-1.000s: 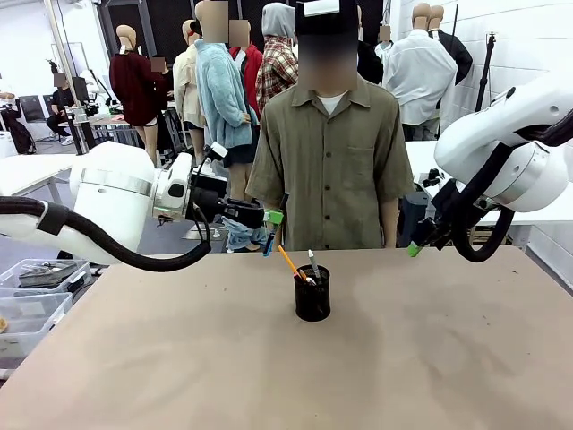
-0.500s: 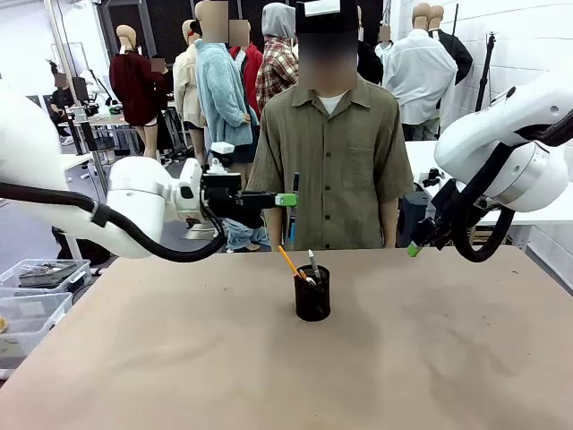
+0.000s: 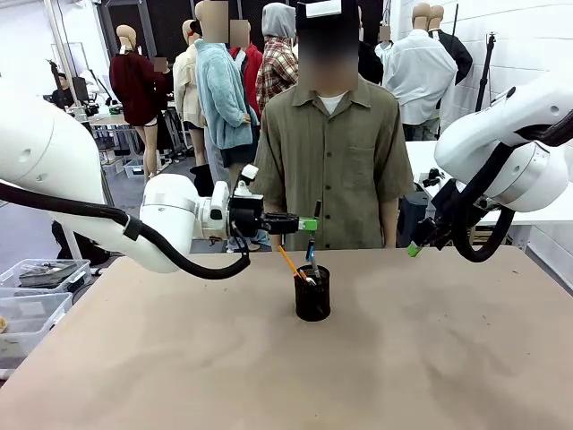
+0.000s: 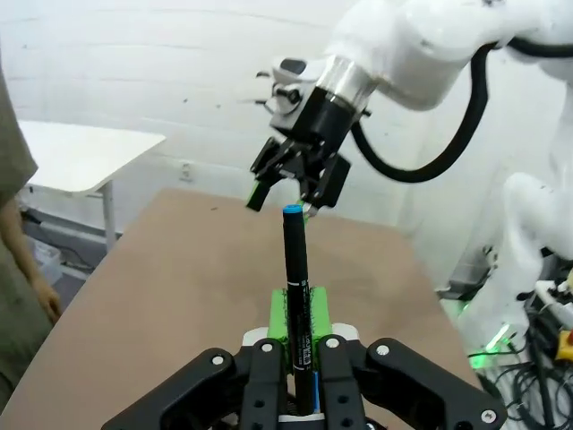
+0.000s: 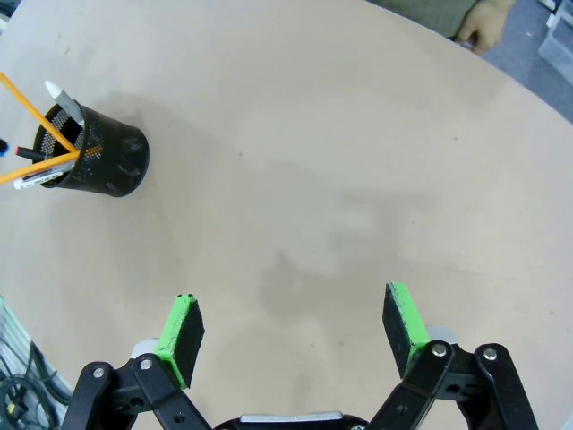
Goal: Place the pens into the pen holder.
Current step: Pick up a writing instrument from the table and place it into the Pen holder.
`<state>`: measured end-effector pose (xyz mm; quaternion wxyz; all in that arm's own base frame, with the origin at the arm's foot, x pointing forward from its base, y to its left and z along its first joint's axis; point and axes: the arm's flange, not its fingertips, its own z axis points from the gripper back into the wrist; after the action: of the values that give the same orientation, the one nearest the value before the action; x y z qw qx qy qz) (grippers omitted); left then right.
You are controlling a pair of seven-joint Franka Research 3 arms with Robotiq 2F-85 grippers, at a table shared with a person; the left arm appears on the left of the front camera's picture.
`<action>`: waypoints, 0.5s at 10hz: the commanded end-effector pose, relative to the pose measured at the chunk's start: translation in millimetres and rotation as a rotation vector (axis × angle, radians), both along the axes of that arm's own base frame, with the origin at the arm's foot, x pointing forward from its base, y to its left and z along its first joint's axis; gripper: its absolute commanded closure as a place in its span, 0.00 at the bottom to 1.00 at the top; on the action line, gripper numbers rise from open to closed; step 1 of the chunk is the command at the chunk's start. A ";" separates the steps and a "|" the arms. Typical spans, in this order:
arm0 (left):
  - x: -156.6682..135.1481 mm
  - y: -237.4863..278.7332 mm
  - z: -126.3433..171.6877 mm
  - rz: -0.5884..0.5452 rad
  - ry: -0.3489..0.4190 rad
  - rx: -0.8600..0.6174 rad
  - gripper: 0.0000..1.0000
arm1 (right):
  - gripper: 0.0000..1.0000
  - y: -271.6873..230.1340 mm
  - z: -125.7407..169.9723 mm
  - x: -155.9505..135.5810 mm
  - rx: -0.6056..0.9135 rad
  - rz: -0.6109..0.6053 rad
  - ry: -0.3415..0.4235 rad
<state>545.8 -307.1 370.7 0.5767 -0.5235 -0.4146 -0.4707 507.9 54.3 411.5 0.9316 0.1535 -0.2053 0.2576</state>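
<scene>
The black mesh pen holder (image 3: 312,293) stands mid-table with an orange pencil (image 3: 288,262) and a silver-white pen (image 3: 313,265) leaning in it. My left gripper (image 3: 310,224) hangs just above the holder, shut on the dark blue marker (image 3: 316,215), which stands upright. In the left wrist view the marker (image 4: 295,287) rises between the green pads (image 4: 279,315). My right gripper (image 3: 415,247) hovers open at the table's far right edge. From its wrist view, the right gripper (image 5: 291,327) holds nothing, and the holder (image 5: 97,161) lies far off at upper left.
A person in an olive shirt (image 3: 329,152) stands at the far side, right behind the holder, one hand (image 5: 486,22) near the table edge. Clear plastic bins (image 3: 36,300) sit off the table's left side. Bare tabletop (image 3: 376,376) spreads in front.
My left arm has carried the marker rightward and lower, from left of the person to just above the holder. The right arm has stayed still.
</scene>
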 end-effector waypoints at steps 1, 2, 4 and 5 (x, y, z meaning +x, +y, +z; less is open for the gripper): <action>7.3 -9.0 -14.5 0.068 -0.087 0.032 1.00 | 0.00 0.7 -0.9 -3.0 -0.015 -0.019 0.002; 10.0 -9.8 -20.1 0.084 -0.095 0.041 1.00 | 0.00 0.7 -0.9 -3.0 -0.015 -0.019 0.002; 11.7 -10.5 -26.6 0.089 -0.104 0.048 1.00 | 0.00 0.7 -0.9 -3.0 -0.015 -0.019 0.002; 11.5 -10.7 -28.9 0.083 -0.102 0.045 1.00 | 0.00 0.7 -0.9 -3.0 -0.015 -0.019 0.002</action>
<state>555.5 -311.1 343.2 0.5937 -0.4710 -0.4368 -0.4847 507.9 54.3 411.5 0.9316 0.1535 -0.2053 0.2576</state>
